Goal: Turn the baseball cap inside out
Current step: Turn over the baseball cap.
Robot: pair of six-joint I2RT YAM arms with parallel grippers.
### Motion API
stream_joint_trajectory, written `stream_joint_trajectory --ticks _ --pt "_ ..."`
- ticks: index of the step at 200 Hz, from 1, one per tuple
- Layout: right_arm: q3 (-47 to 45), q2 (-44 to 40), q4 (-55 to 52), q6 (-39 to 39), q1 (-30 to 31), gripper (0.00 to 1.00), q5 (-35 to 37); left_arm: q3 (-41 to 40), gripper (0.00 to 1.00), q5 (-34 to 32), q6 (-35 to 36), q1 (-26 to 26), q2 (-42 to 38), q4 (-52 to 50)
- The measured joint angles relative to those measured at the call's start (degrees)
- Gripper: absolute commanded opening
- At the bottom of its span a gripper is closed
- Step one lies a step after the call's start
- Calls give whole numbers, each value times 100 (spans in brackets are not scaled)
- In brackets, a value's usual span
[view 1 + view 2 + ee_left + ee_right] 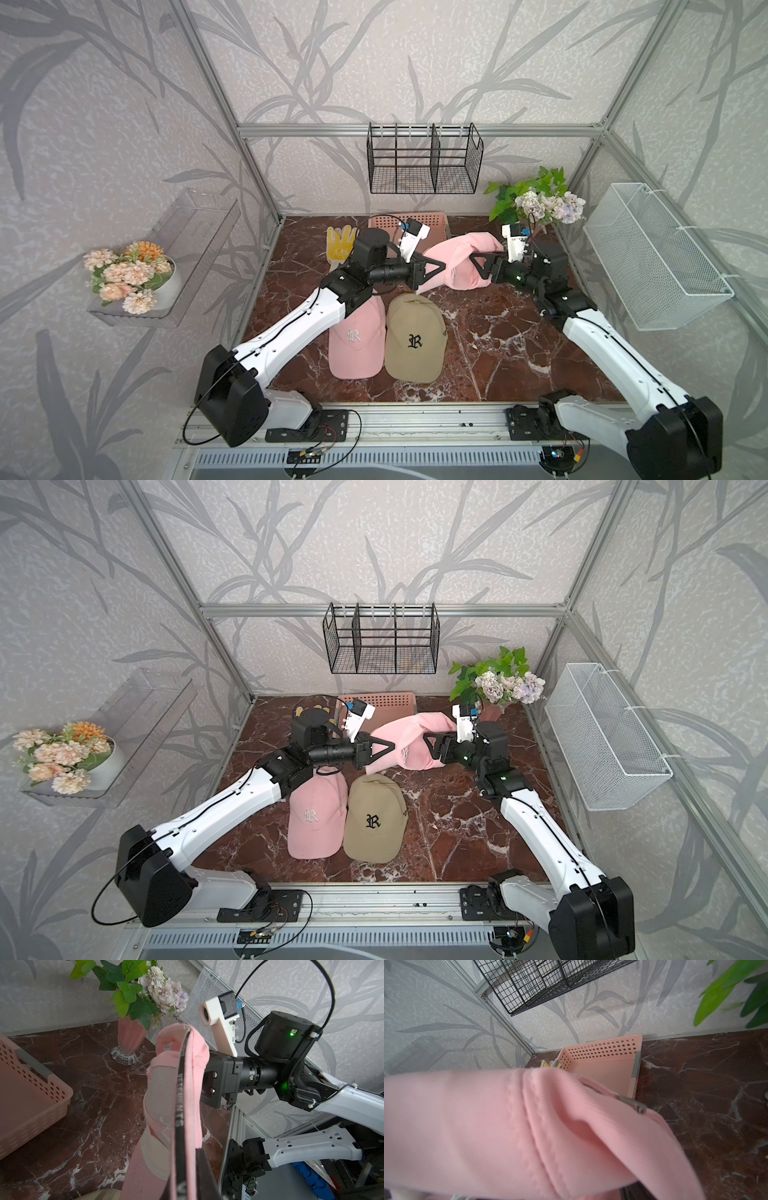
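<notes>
A: Left end effector [439, 264]?
B: Pressed together, pinching the rim of the pink cap [455, 249]. Anchors that edge, I think, so the crown can be pushed through.
A: Right end effector [478, 262]?
B: At the cap's opposite side, half buried in fabric. Spread or gripping, can't tell.
A: Cap itself?
B: Between both arms above the counter [519, 332], mesh lining [162, 1084] facing the left wrist camera. Tan cap [415, 338] and second pink cap [357, 336] lie flat nearer the front, out of the way.
</notes>
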Motion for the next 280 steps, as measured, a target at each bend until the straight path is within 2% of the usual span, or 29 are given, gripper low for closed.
stream_joint_trajectory --ticks 122,141,148,173,196,229,257,280 --pt "-63 776 704 70 -221 71 -1768 2 0 605 -334 96 214 404" --pt "-63 885 850 103 -238 62 -2114 2 0 656 -380 107 221 457" --pt "-63 927 914 127 -245 56 -2240 2 0 654 -398 111 223 472" --pt "-76 966 1080 219 -258 24 -2559 2 0 566 -446 173 227 498" --pt "-101 903 1150 282 -280 10 -2647 2 0 354 -466 232 227 490" --pt "-136 632 1228 297 -330 0 -2658 2 0 -114 -518 358 227 422" --pt "-367 348 1598 557 -573 0 -2636 0 0 -658 -557 433 227 306" --pt "-603 153 1628 693 -697 0 -2319 -52 0 -763 -597 422 216 334"
